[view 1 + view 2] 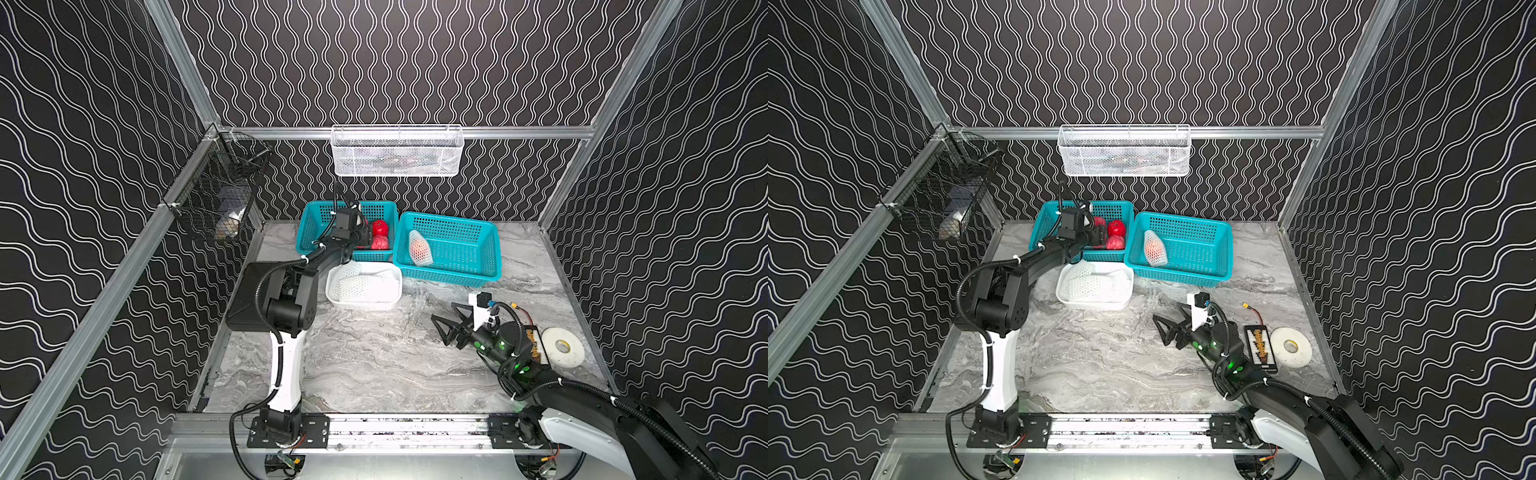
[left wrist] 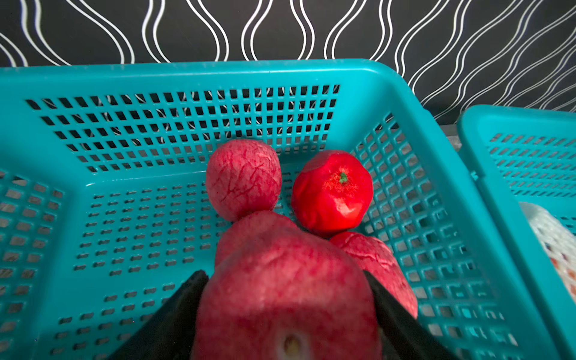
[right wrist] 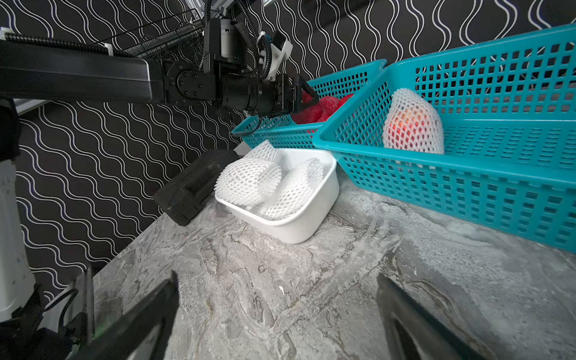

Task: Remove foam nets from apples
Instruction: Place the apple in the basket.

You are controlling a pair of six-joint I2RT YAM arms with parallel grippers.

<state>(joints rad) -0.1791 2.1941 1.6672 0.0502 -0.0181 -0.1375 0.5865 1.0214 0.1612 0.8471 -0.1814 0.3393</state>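
The left gripper [image 2: 283, 274] is seen flanking a bare apple [image 2: 286, 299] over the upper-centre teal basket [image 1: 318, 218]; clamped or loose cannot be told. The right gripper [image 1: 443, 312] is spread wide open, lower right. Foam nets [image 1: 361, 284] are piled in the white tub [image 1: 365, 305].

No text is legible; orange marks on the black box [image 1: 1261, 348] are too blurred.

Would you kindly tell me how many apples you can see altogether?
6. Five bare: one apple between the jaws of the left claw, over a teal basket; four lying inside it. One netted apple lies in the neighbouring teal basket. Others may be hidden.
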